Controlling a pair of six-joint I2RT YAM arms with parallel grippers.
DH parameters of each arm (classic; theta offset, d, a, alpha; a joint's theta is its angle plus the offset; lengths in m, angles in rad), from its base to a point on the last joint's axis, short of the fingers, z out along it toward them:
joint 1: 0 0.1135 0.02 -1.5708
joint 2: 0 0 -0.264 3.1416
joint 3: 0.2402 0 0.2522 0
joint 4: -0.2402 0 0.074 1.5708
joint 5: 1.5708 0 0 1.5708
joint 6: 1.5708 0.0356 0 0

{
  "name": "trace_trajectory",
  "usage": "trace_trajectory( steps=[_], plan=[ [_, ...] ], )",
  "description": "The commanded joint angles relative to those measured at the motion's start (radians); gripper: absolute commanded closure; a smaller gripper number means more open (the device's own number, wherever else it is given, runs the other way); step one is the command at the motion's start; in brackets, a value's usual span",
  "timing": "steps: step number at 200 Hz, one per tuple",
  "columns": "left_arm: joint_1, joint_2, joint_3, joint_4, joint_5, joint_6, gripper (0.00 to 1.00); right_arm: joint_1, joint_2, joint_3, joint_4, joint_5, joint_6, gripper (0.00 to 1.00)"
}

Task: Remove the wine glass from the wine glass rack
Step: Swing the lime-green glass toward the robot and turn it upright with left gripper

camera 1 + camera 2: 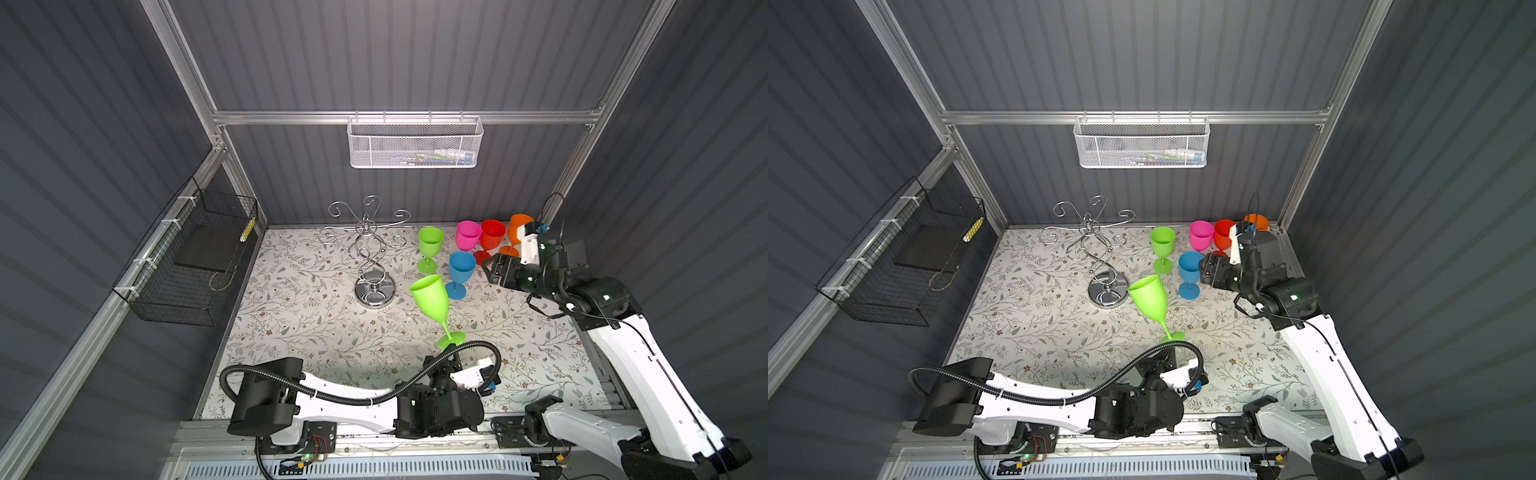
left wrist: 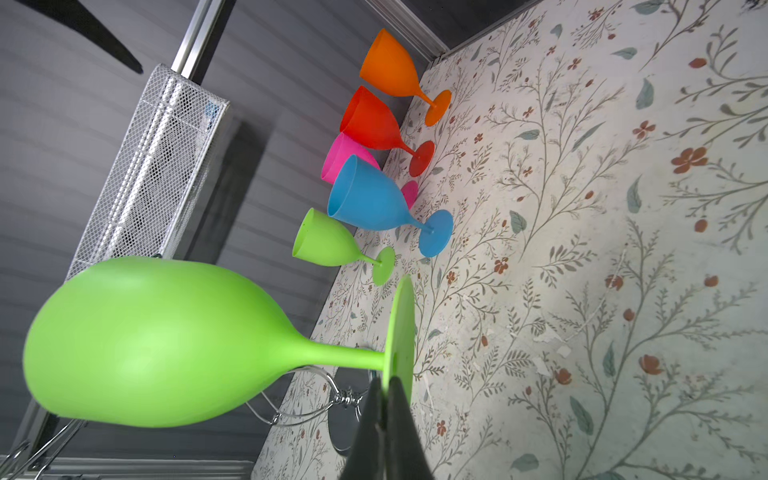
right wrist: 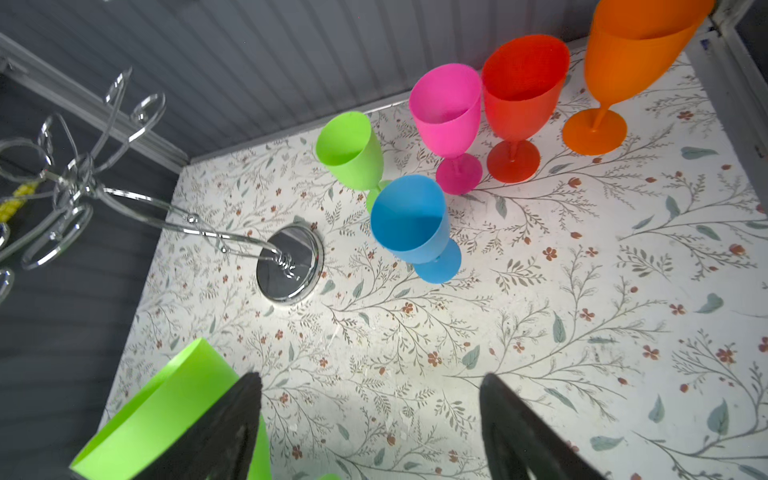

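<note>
Glass in grip: the left gripper (image 2: 387, 390) is clamped on the edge of the foot of a lime-green wine glass (image 1: 432, 297). Its dark fingers (image 2: 370, 424) are pinched together on the thin disc. The glass is held off the floral tabletop (image 1: 311, 332); in both top views its bowl leans toward the chrome wine glass rack (image 1: 375, 291). It is apart from the rack, just right of the rack's round mirror base. The rack stands upright near the back wall. Right of it, five more plastic glasses stand on their feet: a second green glass (image 1: 430, 243), a pink glass (image 1: 468, 235), a red glass (image 1: 492, 235) and an orange glass (image 1: 517, 226) toward the back, and a blue glass (image 1: 461, 268) in front. The right gripper (image 3: 370, 378) hovers just beside the blue glass, jaws spread wide apart.
</note>
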Motion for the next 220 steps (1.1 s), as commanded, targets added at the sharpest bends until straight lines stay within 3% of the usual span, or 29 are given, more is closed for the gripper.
trace_trajectory(
  steps=[1, 52, 110, 153, 220],
  plan=[
    [-0.002, 0.029, -0.018, 0.079, -0.071, 0.033, 1.00, 0.048, 0.047, 0.054, -0.046, 0.061, -0.042, 0.19],
    [-0.001, 0.082, -0.048, 0.134, -0.102, 0.072, 1.00, 0.214, 0.192, 0.211, -0.145, 0.194, -0.098, 0.21],
    [0.016, 0.139, -0.043, 0.142, -0.101, 0.080, 1.00, 0.323, 0.335, 0.370, -0.244, 0.283, -0.162, 0.24],
    [0.046, 0.164, -0.031, 0.112, -0.083, 0.078, 1.00, 0.374, 0.429, 0.447, -0.322, 0.347, -0.195, 0.24],
    [0.101, 0.237, -0.006, 0.156, -0.067, 0.138, 1.00, 0.391, 0.544, 0.548, -0.372, 0.357, -0.231, 0.25]
  ],
)
